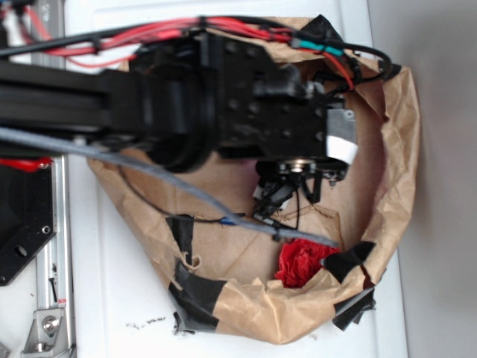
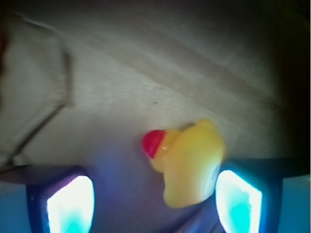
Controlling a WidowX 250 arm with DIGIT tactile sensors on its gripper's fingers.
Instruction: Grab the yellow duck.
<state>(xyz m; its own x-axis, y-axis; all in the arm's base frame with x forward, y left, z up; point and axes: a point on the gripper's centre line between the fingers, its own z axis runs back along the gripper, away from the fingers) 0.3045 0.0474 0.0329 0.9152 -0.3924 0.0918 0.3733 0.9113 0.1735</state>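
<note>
My gripper (image 2: 155, 199) is spread wide, and the yellow duck (image 2: 189, 165) lies between its fingers (image 2: 238, 201), close against the right-hand pad with open room on the other side. Below is the brown paper bag (image 1: 395, 149) floor; its crumpled walls ring me closely. A red fabric flower (image 1: 302, 261) sits by the rim. My arm (image 1: 186, 97) reaches over the white desk (image 1: 119, 283) and points down.

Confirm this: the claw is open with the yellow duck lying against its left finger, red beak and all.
Not quite. In the wrist view the yellow duck lies against the finger on the picture's right, not the left one. The claw is open, and the beak is red.
</note>
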